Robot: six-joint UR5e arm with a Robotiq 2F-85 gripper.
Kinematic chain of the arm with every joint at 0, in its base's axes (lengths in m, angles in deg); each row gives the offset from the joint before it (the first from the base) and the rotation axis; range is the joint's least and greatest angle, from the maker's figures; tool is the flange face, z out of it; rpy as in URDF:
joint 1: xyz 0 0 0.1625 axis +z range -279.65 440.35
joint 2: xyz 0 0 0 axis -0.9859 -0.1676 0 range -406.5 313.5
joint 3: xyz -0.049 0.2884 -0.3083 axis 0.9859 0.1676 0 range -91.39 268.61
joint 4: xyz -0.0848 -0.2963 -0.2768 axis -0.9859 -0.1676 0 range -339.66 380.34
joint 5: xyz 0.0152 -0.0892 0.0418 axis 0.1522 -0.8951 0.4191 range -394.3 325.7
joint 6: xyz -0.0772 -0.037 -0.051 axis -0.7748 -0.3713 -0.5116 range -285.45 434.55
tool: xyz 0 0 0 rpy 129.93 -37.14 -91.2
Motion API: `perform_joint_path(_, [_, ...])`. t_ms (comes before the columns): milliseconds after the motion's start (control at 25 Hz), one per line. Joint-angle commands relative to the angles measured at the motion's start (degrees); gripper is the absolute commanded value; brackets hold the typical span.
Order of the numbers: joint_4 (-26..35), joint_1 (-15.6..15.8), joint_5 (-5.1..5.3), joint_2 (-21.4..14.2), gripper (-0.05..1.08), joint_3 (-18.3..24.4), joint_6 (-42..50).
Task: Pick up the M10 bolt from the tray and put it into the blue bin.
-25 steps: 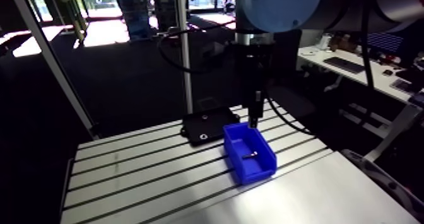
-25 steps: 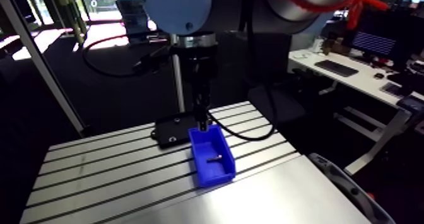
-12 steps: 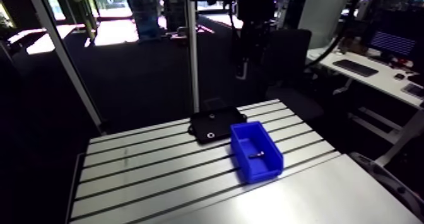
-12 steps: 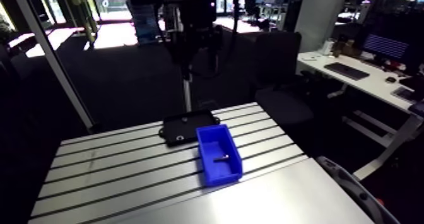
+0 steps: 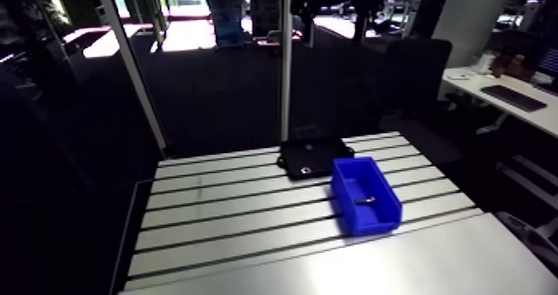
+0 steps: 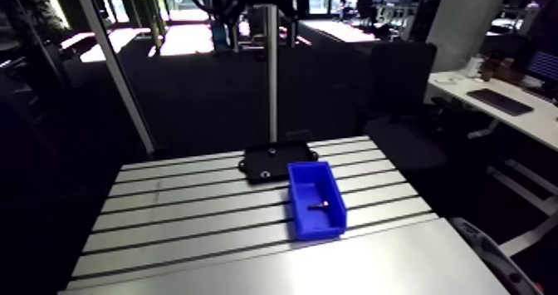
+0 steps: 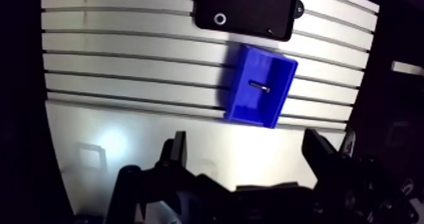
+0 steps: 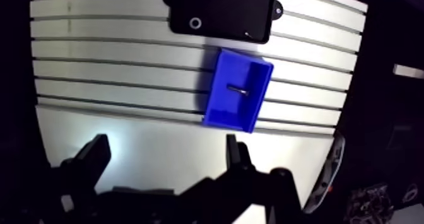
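Hanging high over table (image 7: 126, 62) w/ gripper (image 7: 249, 152) released: fingers (image 7: 178, 149) spread wide, nothing betw. them.

Looking past fingers in wrist view: straight ahead at 12 o'clock, well apart, blue bin (image 7: 251, 116), sitting open-top on slotted part of table, long sides running approx. 12-to-6. Inside, approx. mid-floor, M10 bolt (image 7: 259, 86), lying flat, crosswise to long sides, clear of all four walls. Already in bin, not in tray.

Beyond bin, at its 11 o'clock, black tray (image 7: 252, 5), flat on table, just beside bin's far end; can't tell if touching. On tray, near its bin-side edge, small pale ring (image 7: 219, 18).

Nearest gripper, smooth plate (image 7: 208, 129) adjoining slotted part, w/ glare patch (image 7: 110, 138) off at gripper's 9 o'clock.

Checking arm view: same layout, tray at bin's 10 o'clock, bolt showing as dark sliver on bin floor; metal post (image 5: 286, 66) rising upright behind tray at its 12 o'clock.
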Motion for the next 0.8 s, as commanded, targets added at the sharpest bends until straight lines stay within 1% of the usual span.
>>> perform_joint_path(40, [3.04,2.13,0.73,-0.51,0.01,2.32,9.23])
perform_joint_path(80, [3.04,2.05,1.35,-0.51,0.01,2.41,9.32])
perform_joint_path(120, [2.96,2.05,1.70,-0.51,0.01,2.41,9.32])
perform_joint_path(440, [2.87,2.05,1.53,-0.95,0.01,2.32,9.06])
perform_joint_path(600, [2.78,2.22,1.79,-1.74,0.01,1.35,9.06])
perform_joint_path(800, [2.69,2.22,1.79,-2.62,0.01,0.74,8.88])
